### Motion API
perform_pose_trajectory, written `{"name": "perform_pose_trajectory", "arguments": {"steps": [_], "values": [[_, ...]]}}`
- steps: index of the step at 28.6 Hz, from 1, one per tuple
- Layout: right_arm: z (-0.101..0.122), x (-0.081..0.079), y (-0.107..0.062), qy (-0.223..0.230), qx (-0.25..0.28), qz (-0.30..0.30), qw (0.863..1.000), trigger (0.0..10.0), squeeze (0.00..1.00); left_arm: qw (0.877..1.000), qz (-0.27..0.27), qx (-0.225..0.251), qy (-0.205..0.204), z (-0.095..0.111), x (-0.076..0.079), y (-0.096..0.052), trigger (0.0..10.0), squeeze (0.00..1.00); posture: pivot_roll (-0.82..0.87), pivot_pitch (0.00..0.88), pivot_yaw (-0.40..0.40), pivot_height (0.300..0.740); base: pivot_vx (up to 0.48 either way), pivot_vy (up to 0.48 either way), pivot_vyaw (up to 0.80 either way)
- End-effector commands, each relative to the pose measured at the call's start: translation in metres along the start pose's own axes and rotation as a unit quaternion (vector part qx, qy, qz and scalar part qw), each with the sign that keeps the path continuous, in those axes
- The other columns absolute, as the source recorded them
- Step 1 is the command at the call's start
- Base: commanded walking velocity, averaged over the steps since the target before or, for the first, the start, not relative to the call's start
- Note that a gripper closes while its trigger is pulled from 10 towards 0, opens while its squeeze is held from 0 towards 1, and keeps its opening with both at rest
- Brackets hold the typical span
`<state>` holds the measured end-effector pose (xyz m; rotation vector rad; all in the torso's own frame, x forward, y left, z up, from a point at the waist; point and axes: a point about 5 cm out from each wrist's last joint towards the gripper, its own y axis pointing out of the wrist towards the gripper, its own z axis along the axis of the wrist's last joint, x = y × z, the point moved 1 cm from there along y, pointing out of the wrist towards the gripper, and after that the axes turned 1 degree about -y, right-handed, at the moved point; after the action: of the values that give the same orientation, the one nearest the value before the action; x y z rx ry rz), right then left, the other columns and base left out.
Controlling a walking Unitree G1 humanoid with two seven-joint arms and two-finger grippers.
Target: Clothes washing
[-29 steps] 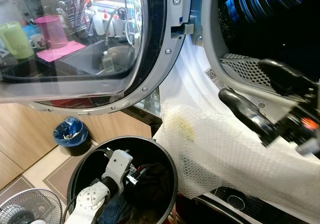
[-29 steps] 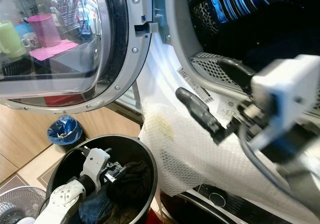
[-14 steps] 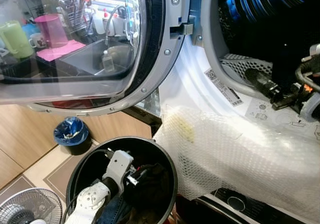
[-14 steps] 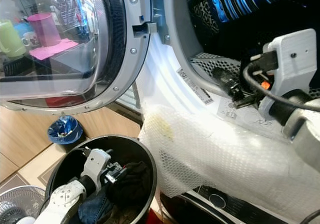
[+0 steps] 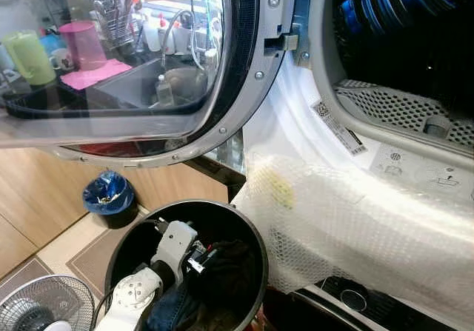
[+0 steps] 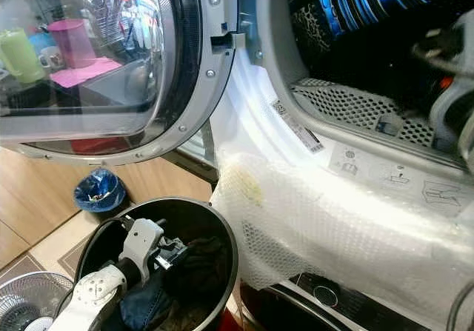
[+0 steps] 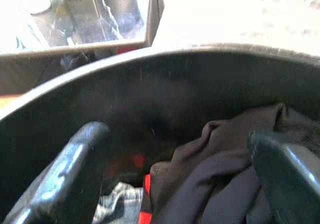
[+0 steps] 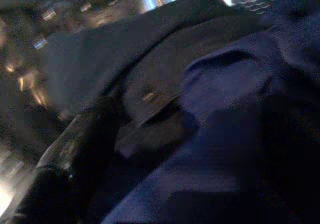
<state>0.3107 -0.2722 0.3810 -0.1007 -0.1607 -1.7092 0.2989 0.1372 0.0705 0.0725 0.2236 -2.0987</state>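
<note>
Clothes (image 5: 222, 272) sit in the black basket (image 5: 255, 249) below the drum (image 6: 355, 42); our left gripper (image 7: 175, 184) hangs open right over them. Right gripper (image 8: 100, 134) is inside the drum, state unclear.

blue-bagged bin (image 5: 108, 195) on floor | fan (image 5: 43, 305) near corner | pink cup (image 5: 81, 44) and green pitcher (image 5: 28, 55) seen through the clear door
</note>
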Motion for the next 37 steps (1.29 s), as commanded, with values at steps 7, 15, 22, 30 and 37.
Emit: {"name": "perform_pose_trajectory", "arguments": {"steps": [7, 15, 22, 30, 37], "values": [[0.009, 0.029, 0.047, 0.02, 0.0, -0.113, 0.993, 10.0, 0.0, 1.0, -0.002, -0.015, 0.009, -0.003, 0.0, 0.0, 10.0, 0.0, 0.03, 0.09, 0.077, 0.74, 0.0, 0.0, 0.0], [0.013, 0.063, 0.06, 0.011, 0.005, -0.244, 0.97, 10.0, 0.0, 1.0, -0.002, -0.015, 0.01, -0.002, 0.0, 0.0, 10.0, 0.0, 0.03, 0.087, 0.076, 0.74, 0.0, 0.0, 0.0], [0.017, 0.045, 0.07, 0.046, 0.024, -0.176, 0.983, 10.0, 0.0, 1.0, -0.007, -0.019, 0.007, -0.003, 0.002, 0.0, 10.0, 0.0, 0.04, 0.085, 0.074, 0.74, 0.0, 0.0, 0.0], [0.064, 0.013, 0.038, 0.119, 0.119, -0.011, 0.986, 10.0, 0.0, 1.0, -0.017, -0.02, -0.001, -0.005, 0.006, -0.001, 10.0, 0.0, 0.02, 0.098, 0.084, 0.74, 0.0, 0.0, 0.0], [0.082, 0.016, -0.009, 0.135, 0.167, 0.018, 0.977, 10.0, 0.0, 1.0, -0.023, -0.021, -0.004, -0.005, 0.007, -0.002, 10.0, 0.0, 0.02, 0.105, 0.083, 0.74, 0.0, 0.0, 0.0]]}}
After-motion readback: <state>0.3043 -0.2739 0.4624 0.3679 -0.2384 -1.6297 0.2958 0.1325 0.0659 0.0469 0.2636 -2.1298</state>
